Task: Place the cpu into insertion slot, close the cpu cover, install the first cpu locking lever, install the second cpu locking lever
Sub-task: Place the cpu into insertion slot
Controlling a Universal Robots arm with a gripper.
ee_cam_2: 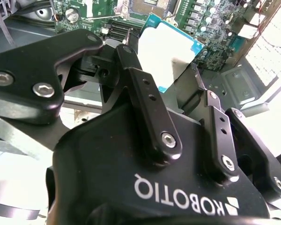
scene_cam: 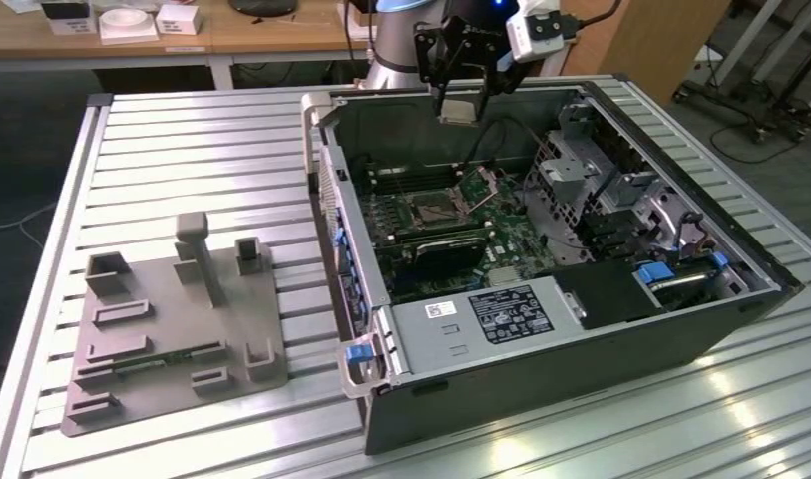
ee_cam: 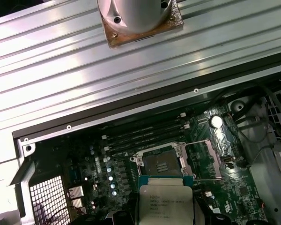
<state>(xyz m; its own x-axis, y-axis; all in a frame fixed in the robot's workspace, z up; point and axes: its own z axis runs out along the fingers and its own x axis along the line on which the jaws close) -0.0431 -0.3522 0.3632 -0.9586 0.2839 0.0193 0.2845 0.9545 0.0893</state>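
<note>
Aloft, the cpu sits clamped over the open case

The gripper [scene_cam: 457, 108] hangs over the open computer case [scene_cam: 552, 329], near its far wall in the exterior view. Its fingers [ee_cam_2: 147, 101] are clenched on the cpu [ee_cam_2: 168, 47], pinching it by two opposite edges (in the second wrist view the silvery top faces the camera, with a blue-green border round it). The chip is held in the air, well apart from the green motherboard [scene_cam: 512, 239] below it.

On that board the insertion slot [ee_cam: 161, 164] lies with its dark centre exposed. The cpu cover [ee_cam: 203, 159] is swung open to one side of the slot. In the first wrist view the cpu sits between the camera and the board, near the slot but not touching it.

The case lies on its side on a slatted metal table [scene_cam: 179, 140]. Toward the exterior view's left, a grey fixture plate [scene_cam: 179, 329] rests on the same table, apart from the case.
</note>
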